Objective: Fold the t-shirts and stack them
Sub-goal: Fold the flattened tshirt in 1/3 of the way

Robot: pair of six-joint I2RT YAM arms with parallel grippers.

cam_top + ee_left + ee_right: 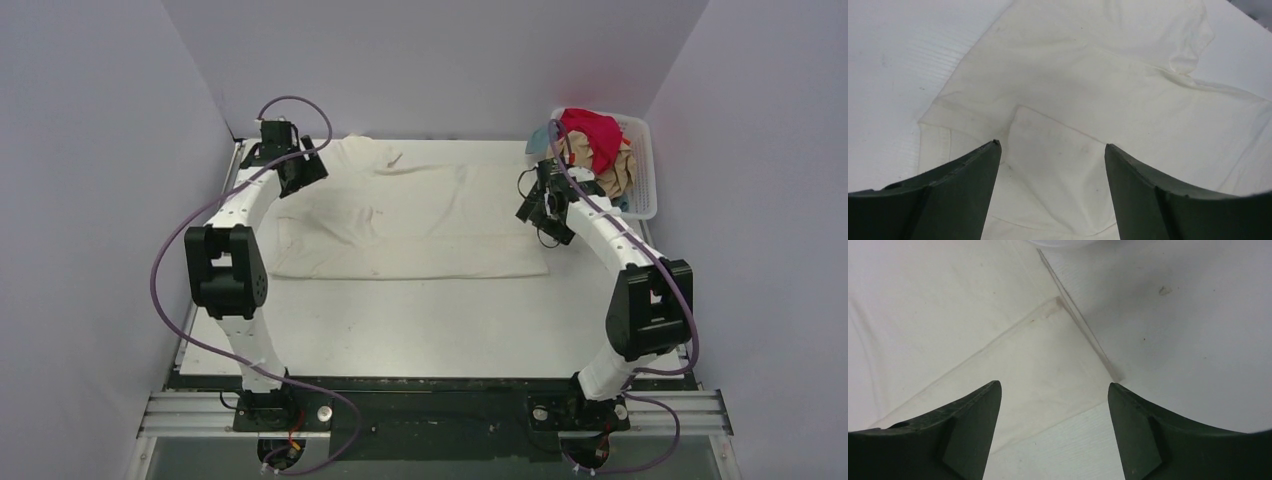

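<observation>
A large cream-white t-shirt [410, 215] lies spread and partly folded across the far half of the table. My left gripper [303, 172] is open above its left end, over a sleeve [1048, 150]. My right gripper [532, 208] is open above the shirt's right hem corner [1048, 360], holding nothing. A magenta-red shirt [592, 135], a tan shirt [617, 172] and a bit of pale blue cloth [538, 140] are heaped in the white basket [645, 170] at the far right.
The basket stands at the table's far right corner, close to my right arm. White walls close in on the left, back and right. The near half of the table [420, 320] is bare white surface.
</observation>
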